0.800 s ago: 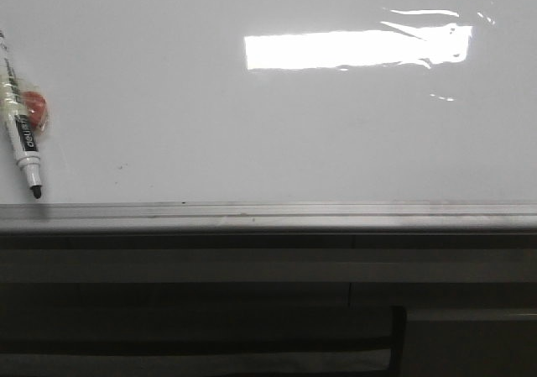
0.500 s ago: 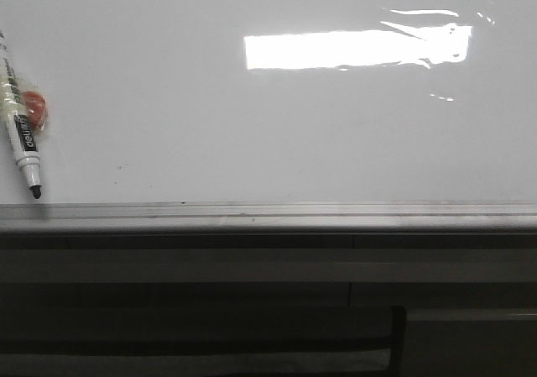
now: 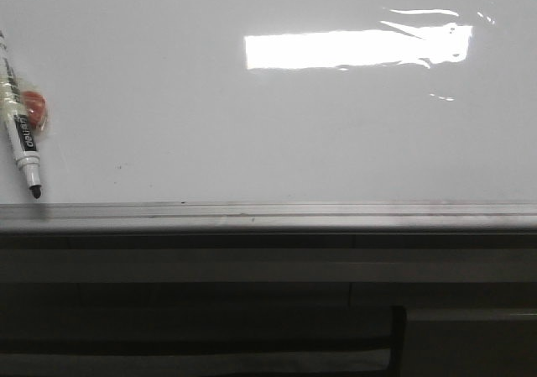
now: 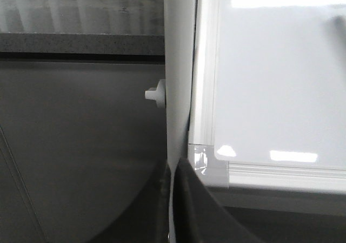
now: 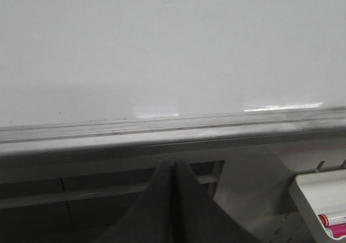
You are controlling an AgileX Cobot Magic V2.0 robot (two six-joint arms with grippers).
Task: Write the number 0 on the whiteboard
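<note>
The whiteboard point(image 3: 252, 133) is glossy white with a grey metal rim point(image 3: 268, 213) along its near edge. No number 0 shows on it. A white marker pen point(image 3: 21, 129) with a black label and a bare black tip lies on the board at the far left, over a small red thing point(image 3: 34, 104). My left gripper point(image 4: 174, 170) is shut and empty beside the board's corner point(image 4: 208, 156). My right gripper point(image 5: 173, 164) is shut and empty, below the board's rim point(image 5: 173, 126). Neither gripper shows in the front view.
Dark grey ledges point(image 3: 268, 268) run below the rim. A white tray point(image 5: 319, 191) with a pink marker point(image 5: 332, 219) stands near the right gripper. A white knob point(image 4: 155, 94) sticks out of a white upright beside the board's left edge.
</note>
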